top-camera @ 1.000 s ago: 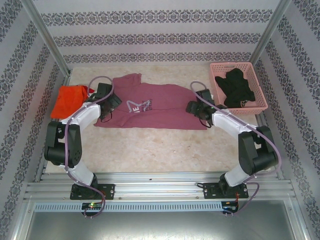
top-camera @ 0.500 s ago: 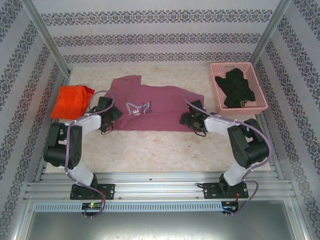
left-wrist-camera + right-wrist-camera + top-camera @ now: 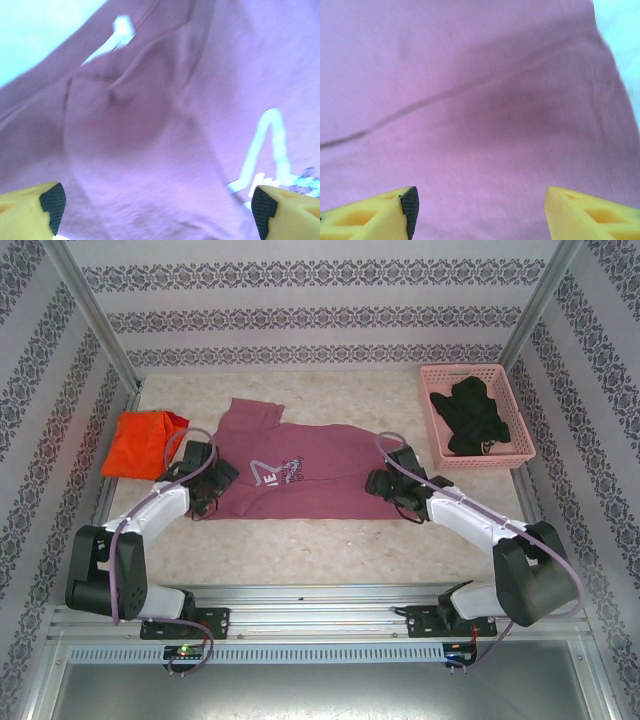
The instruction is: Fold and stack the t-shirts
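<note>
Both L gripper (image 3: 157,202) & R gripper (image 3: 481,202) spread above maroon t-shirt (image 3: 320,485).

ROBOTICS LAB TEST CELL: Two black-and-white robot arms, the left arm (image 3: 150,515) and the right arm (image 3: 470,525), stand bolted to an aluminium rail (image 3: 320,620) at the near edge of a marble-patterned table (image 3: 330,545). Bare metal posts (image 3: 95,320) frame the cell, and flat panels of striped floral wallpaper (image 3: 320,318) wall it in on three sides. Purple-grey cables (image 3: 384,442) loop from the arms, and a slotted cable duct (image 3: 320,653) runs below the rail. A maroon t-shirt (image 3: 320,475) and a pink plastic basket (image 3: 478,370) add a domestic touch.
</note>
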You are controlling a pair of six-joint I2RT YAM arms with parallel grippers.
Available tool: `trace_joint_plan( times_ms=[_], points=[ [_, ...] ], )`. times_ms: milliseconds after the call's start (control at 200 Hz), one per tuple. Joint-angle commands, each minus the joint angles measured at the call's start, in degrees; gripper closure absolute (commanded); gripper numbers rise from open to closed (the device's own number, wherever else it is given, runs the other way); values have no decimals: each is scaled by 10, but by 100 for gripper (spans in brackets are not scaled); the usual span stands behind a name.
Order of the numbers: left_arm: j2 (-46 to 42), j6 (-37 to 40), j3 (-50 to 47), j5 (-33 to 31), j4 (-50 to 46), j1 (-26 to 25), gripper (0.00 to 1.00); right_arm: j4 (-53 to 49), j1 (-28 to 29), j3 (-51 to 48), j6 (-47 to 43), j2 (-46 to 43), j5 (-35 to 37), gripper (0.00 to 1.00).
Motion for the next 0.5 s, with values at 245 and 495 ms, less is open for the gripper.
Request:
trace_joint_plan(
  times_ms=[245,495],
  points=[
    [196,27,205,-11,8,-3,6,41,6,151,-32,181,-35,33],
    [197,5,142,-15,27,-3,7,60,12,107,-11,193,-52,33]
  ],
)
